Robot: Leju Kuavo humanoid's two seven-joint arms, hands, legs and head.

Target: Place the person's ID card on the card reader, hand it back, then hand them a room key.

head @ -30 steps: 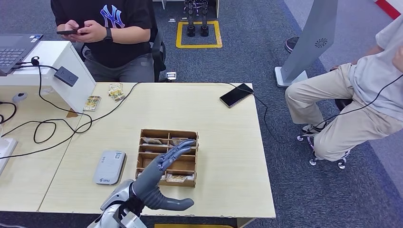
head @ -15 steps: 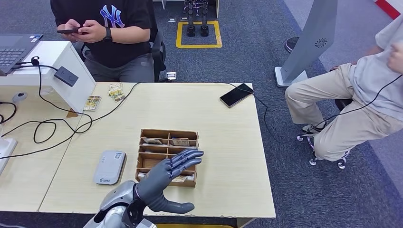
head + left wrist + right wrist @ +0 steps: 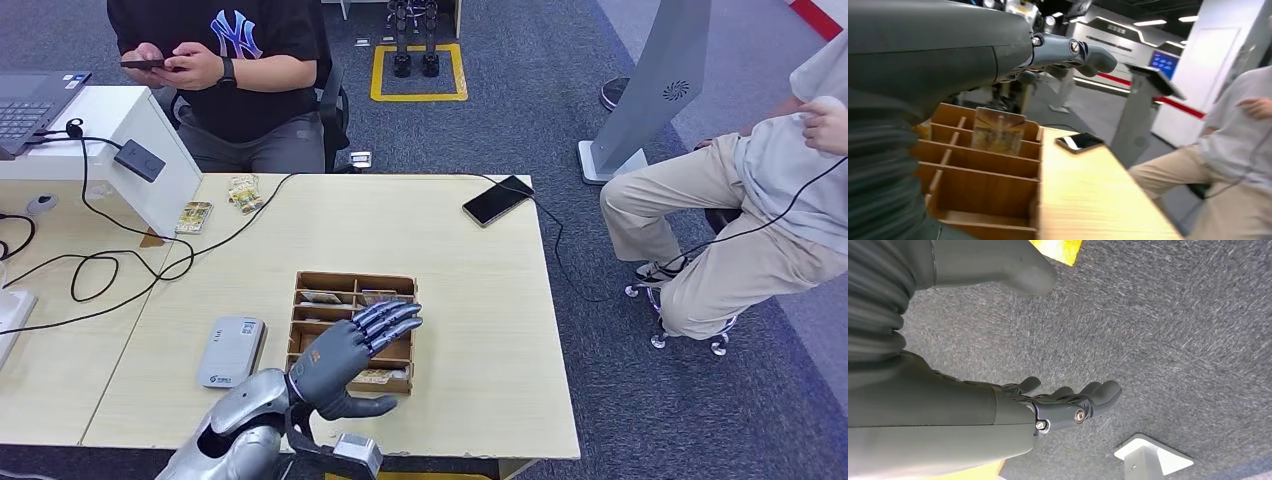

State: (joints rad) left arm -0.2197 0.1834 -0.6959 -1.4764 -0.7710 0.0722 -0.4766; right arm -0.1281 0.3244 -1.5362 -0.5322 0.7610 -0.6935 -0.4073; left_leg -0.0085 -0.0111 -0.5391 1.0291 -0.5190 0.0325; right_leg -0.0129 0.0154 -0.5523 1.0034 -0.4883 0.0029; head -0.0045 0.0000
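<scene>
My left hand hovers low in the frame's centre, fingers spread and holding nothing, its fingertips over the near rows of the brown wooden compartment box on the pale wooden table. In the left wrist view, a patterned card stands upright against a far divider of that box. The head view shows more cards lying flat in the box's far and near compartments. The flat grey-white card reader lies on the table just left of the box, apart from my hand. A black smartphone on a cable rests near the table's upper right corner. My right hand hangs over grey carpet, fingers loosely spread, holding nothing. A person in a black shirt sits at the upper left, another in beige trousers at the right.
</scene>
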